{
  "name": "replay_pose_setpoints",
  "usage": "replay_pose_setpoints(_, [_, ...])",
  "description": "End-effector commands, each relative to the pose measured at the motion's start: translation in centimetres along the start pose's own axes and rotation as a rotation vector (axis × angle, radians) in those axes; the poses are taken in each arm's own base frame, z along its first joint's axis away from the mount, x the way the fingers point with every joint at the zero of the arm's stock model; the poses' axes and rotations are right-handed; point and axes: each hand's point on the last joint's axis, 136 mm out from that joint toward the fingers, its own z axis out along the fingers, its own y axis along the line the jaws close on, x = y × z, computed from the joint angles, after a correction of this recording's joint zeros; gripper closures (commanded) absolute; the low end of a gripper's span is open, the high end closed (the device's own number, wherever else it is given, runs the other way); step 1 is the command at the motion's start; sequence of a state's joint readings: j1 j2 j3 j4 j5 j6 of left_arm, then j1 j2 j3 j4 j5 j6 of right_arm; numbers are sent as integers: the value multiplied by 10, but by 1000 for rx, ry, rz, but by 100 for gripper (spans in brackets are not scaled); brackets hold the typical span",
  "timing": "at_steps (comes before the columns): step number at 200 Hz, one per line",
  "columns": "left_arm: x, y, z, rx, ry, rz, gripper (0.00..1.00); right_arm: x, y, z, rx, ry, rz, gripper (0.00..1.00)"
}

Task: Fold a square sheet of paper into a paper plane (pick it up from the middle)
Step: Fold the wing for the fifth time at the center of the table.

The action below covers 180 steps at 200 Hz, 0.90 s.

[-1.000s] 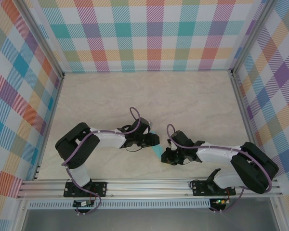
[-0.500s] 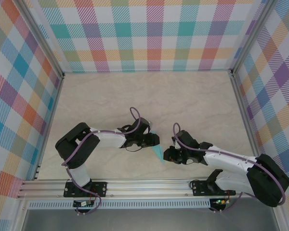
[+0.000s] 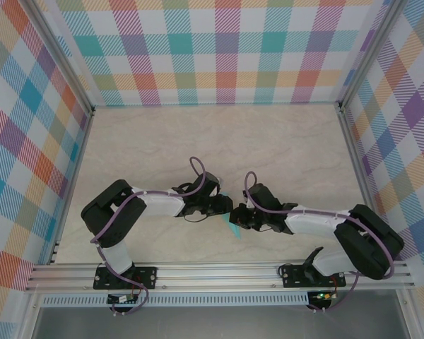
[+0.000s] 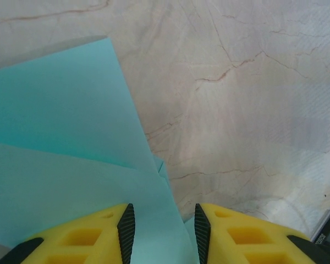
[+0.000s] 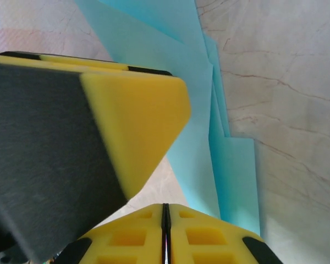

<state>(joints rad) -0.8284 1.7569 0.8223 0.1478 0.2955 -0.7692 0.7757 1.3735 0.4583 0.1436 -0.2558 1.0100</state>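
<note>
Right wrist: I see folded sheet (image 5: 190, 104) running lengthwise ahead of my clenched right gripper (image 5: 164, 208), left gripper (image 4: 160, 217) parted over it

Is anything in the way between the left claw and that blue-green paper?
Nothing visible does. The turquoise paper, partly folded, lies flat on the table right at the left claw and reaches into the gap between its open fingers. The right claw, shut, sits close by on the paper's other side.

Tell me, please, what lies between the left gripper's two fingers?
The turquoise paper spans the gap of the left gripper, seen in the left wrist view.
</note>
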Motion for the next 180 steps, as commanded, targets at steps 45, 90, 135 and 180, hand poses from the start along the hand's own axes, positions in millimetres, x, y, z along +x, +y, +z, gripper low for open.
replay_pose_setpoints(45, [-7,-17,-10,23,-13,25,61,8,-51,12,196,36,101,94])
replay_pose_setpoints(90, [-26,-43,-41,77,-92,85,55,27,-78,16,255,89,159,95])
replay_pose_setpoints(135, [-24,-31,-55,32,-127,92,59,25,-76,19,257,93,169,94])
replay_pose_setpoints(180, [-15,-10,-39,15,-119,59,65,28,-79,21,264,101,194,94])
